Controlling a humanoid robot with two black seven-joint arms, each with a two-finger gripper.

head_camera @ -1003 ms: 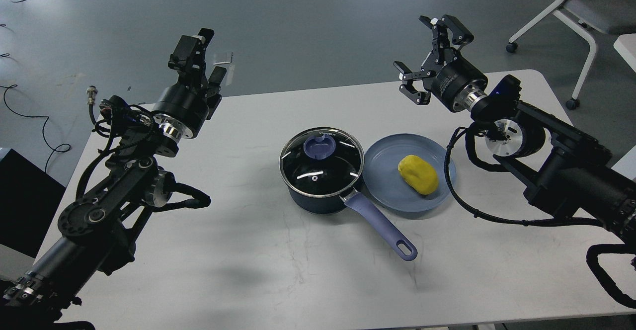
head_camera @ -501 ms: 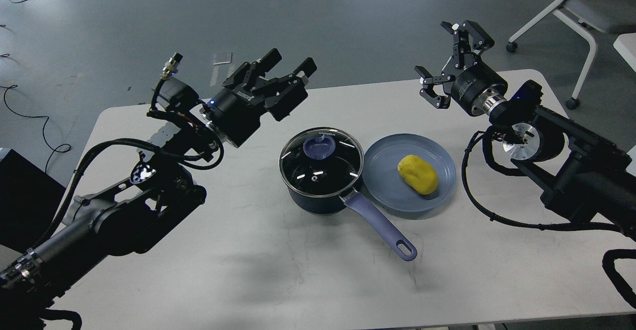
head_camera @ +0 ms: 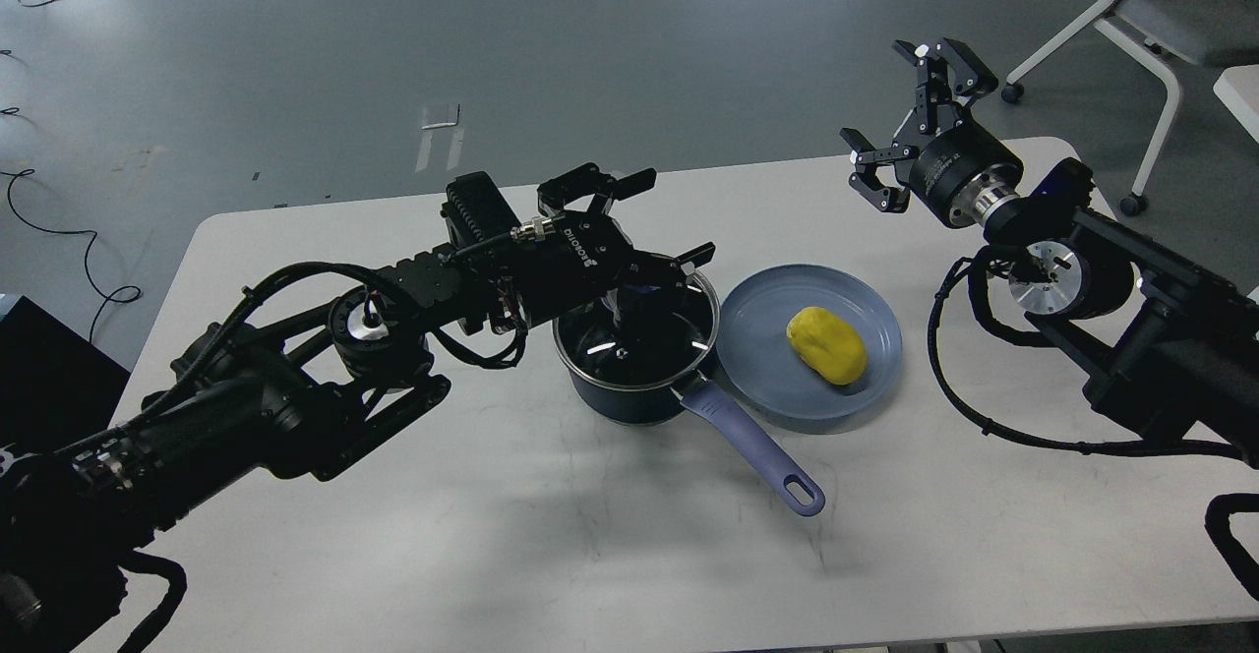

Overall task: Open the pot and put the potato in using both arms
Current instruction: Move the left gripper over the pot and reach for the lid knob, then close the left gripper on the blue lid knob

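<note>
Head view shows nothing finished: left gripper [head_camera: 657,230], fingers spread, hangs over the lid [head_camera: 639,338] on the pot [head_camera: 629,392]; right gripper [head_camera: 910,107], also spread, is well apart from the potato [head_camera: 827,345].

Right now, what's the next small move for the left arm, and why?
Probably lower the left gripper slightly and close its fingers on the lid knob. The fingers look spread over the pot, the lid is still seated, and the potato waits on the plate.
</note>
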